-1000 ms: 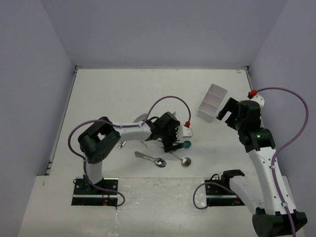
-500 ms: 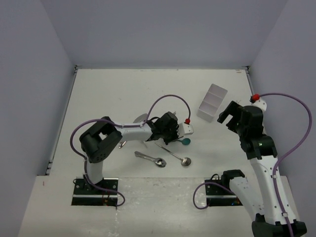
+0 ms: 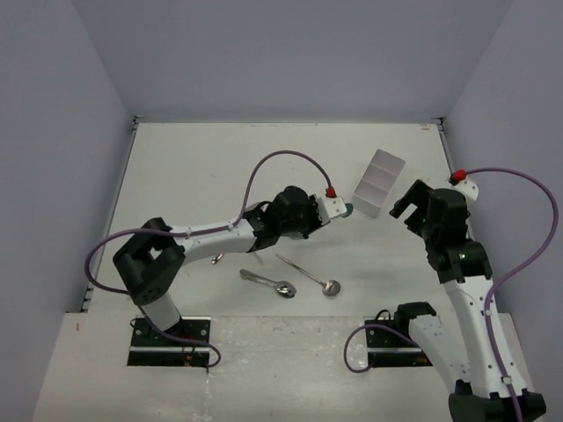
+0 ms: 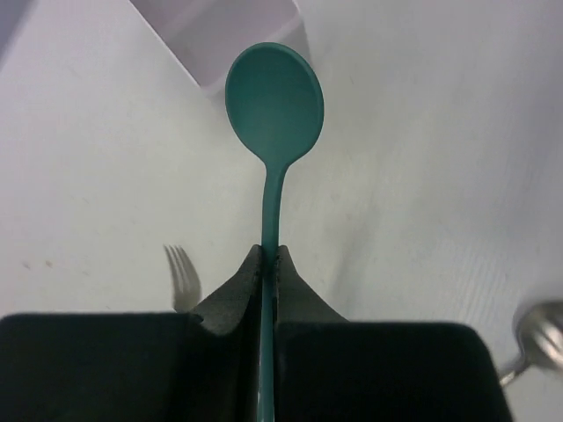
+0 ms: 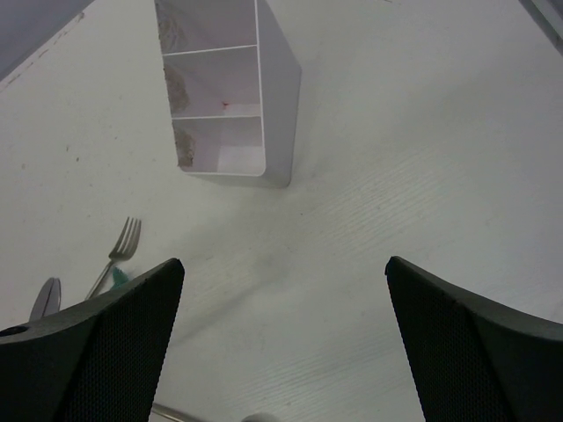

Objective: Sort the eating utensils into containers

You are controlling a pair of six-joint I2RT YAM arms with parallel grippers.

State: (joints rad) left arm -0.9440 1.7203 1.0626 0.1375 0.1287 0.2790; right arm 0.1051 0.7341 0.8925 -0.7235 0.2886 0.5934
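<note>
My left gripper (image 4: 271, 257) is shut on the handle of a teal spoon (image 4: 274, 97), whose bowl sticks out ahead of the fingertips above the table. In the top view the left gripper (image 3: 338, 209) holds the teal spoon (image 3: 348, 208) just left of the white three-compartment container (image 3: 368, 204). A corner of the container (image 4: 246, 26) shows beyond the spoon bowl. My right gripper (image 5: 283, 264) is open over bare table, near the container (image 5: 280, 97), whose compartments hold no utensils. Two silver spoons (image 3: 271, 282) (image 3: 310, 274) lie near the front.
A silver fork (image 5: 119, 253) lies left of the container in the right wrist view, with a silver spoon bowl (image 5: 44, 299) beside it. Another small utensil (image 3: 217, 258) lies by the left arm. Grey walls enclose the table on three sides.
The left gripper has shut on the teal spoon, lifted it off the table and carried it up and right toward the container. The right arm has shifted only slightly.
</note>
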